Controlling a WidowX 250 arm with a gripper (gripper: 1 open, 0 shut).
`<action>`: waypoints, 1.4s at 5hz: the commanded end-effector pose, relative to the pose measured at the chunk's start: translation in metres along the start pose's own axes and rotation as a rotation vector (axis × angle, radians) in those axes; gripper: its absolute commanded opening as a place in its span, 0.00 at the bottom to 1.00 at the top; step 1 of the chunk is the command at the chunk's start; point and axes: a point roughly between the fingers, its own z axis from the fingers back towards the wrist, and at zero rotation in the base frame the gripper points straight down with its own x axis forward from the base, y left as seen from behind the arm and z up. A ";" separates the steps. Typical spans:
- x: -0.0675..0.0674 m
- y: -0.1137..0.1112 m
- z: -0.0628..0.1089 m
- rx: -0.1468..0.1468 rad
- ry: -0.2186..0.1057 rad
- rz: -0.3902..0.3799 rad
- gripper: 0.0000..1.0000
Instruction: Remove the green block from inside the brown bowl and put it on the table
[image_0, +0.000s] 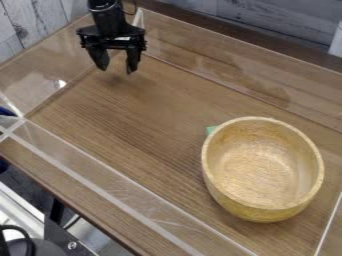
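The brown bowl (263, 167) sits at the right of the table (134, 120), and its inside shows nothing in it. A tiny green block (211, 128) lies on the tabletop just outside the bowl's upper left rim, partly hidden by the rim. My gripper (114, 66) hangs at the far upper left, pointing down, well away from the bowl and the block. Its black fingers stand apart with nothing between them.
Low clear acrylic walls (80, 165) edge the tabletop along the front left and the back. A white plank wall (34, 20) stands behind the upper left corner.
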 end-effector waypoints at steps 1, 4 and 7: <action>0.014 -0.002 0.042 0.005 -0.104 -0.008 1.00; -0.003 0.007 0.015 -0.039 -0.086 0.001 1.00; -0.002 0.021 0.034 -0.058 -0.113 0.011 1.00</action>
